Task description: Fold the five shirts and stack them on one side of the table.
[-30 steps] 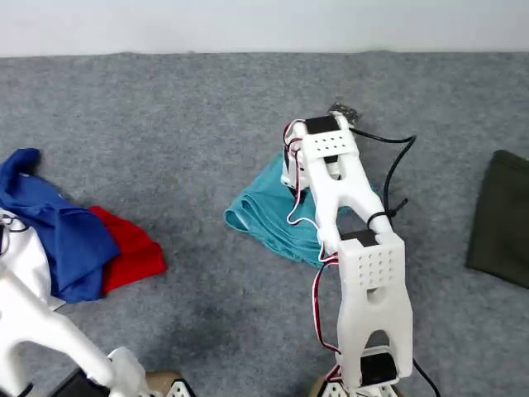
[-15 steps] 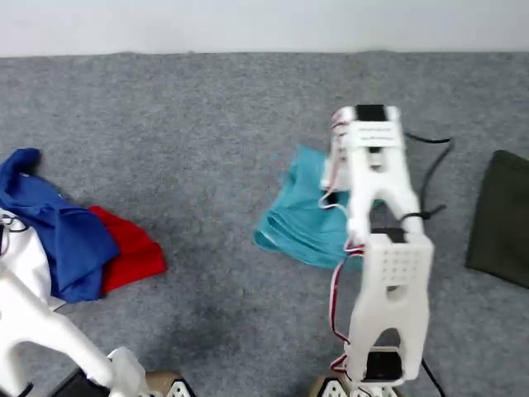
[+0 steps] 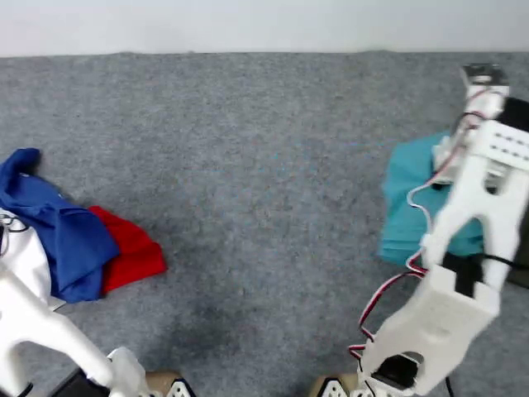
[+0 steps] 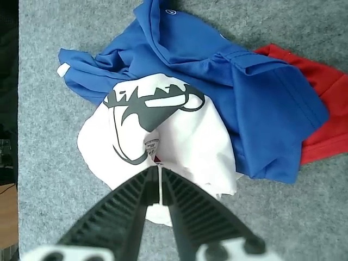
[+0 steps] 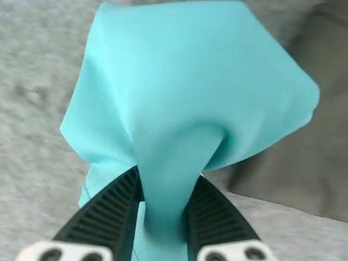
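Note:
My right gripper is shut on a bunched fold of the teal shirt, which hangs from it. In the high view the teal shirt is at the table's right side, partly under the right arm. A dark green shirt lies just beyond it. At the left lie a blue shirt, a red shirt and a white printed shirt in a loose heap. My left gripper is shut just above the white shirt, holding nothing.
Grey felt covers the table, with open room across its middle and back. The left arm stands at the front left corner. The table's far edge meets a pale wall.
The right arm has swung from the table's middle to the right side, dragging the teal shirt with it toward the dark green shirt. The left arm and left heap are unchanged.

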